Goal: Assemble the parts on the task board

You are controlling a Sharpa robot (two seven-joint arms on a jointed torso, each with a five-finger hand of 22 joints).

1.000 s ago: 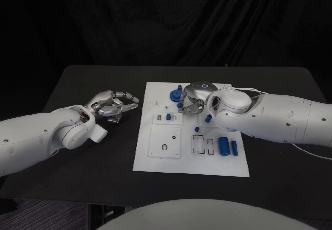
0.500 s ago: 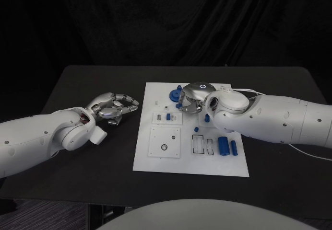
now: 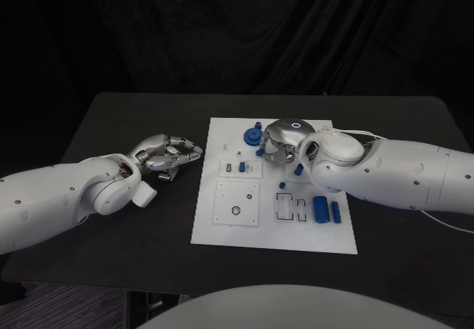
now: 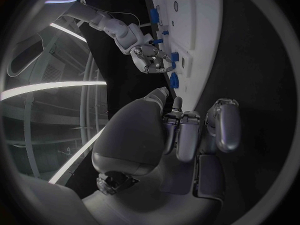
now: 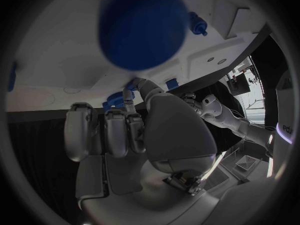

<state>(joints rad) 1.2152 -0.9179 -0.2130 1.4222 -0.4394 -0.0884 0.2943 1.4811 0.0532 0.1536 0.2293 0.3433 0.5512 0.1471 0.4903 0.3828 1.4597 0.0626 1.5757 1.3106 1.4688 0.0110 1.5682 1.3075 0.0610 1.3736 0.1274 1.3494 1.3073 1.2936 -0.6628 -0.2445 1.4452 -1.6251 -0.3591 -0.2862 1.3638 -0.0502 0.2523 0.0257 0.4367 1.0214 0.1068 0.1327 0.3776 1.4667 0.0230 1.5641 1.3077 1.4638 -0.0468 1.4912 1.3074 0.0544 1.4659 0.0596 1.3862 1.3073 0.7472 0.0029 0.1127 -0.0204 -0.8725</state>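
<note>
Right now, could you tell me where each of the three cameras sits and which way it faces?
Head view: on the robot's head, looking down at the task board; both arms enter, left hand, right hand.
Left wrist view: behind the left hand, facing across the table to the board.
Right wrist view: behind the right hand, close over the board.
Shared: both wrist views also show the opposite hand.

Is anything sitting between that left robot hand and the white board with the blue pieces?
Nothing visible does. The left robot hand hovers over bare black table just beside the white board, fingers curled, with only open tabletop between them.
</note>
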